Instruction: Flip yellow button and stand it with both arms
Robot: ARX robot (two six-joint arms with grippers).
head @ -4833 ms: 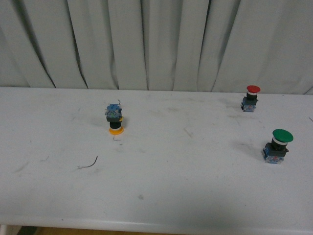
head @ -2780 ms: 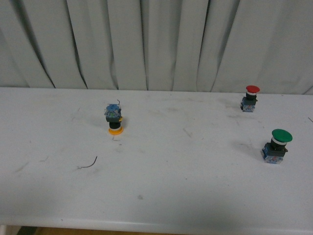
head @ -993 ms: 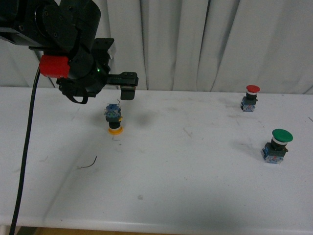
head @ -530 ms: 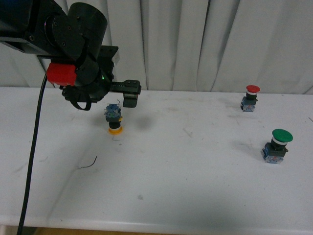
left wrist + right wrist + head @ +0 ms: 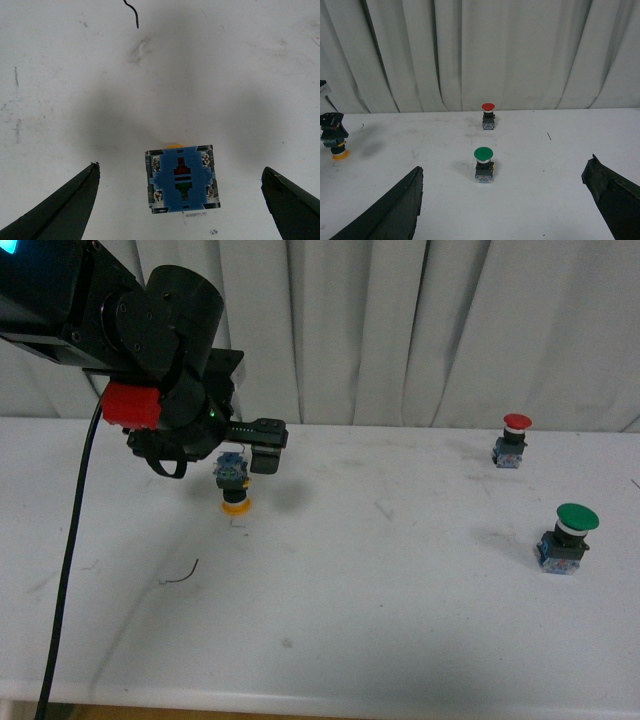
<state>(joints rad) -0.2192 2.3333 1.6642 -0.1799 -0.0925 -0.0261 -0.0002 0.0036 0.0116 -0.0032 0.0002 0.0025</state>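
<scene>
Yellow button [image 5: 233, 486] stands cap-down on the white table [image 5: 380, 620], blue base up, on the left side towards the curtain [image 5: 400, 330]. In the left wrist view we see the base square-on, with only a sliver of yellow cap showing past one edge.

Left gripper [image 5: 180, 172]: jaws spread wide, button between them and roughly centred, clear gap to each finger, no contact. From the front, one finger [image 5: 264, 448] sits just beside the base at about its height. We can't see the other finger there because the wrist hides it. A red band [image 5: 132, 405] and a black cable [image 5: 65, 570] show on that arm.

Right gripper [image 5: 503, 170]: jaws also spread, gripping nothing, well apart from the yellow button, which shows at the far edge of that camera's view.

A red button [image 5: 515, 438] stands upright at the far right. A green button [image 5: 570, 537] stands upright nearer us on the same side. Both are well apart from the yellow one. A thin wire scrap [image 5: 182, 574] lies on the table near the yellow button, on our side of it.
</scene>
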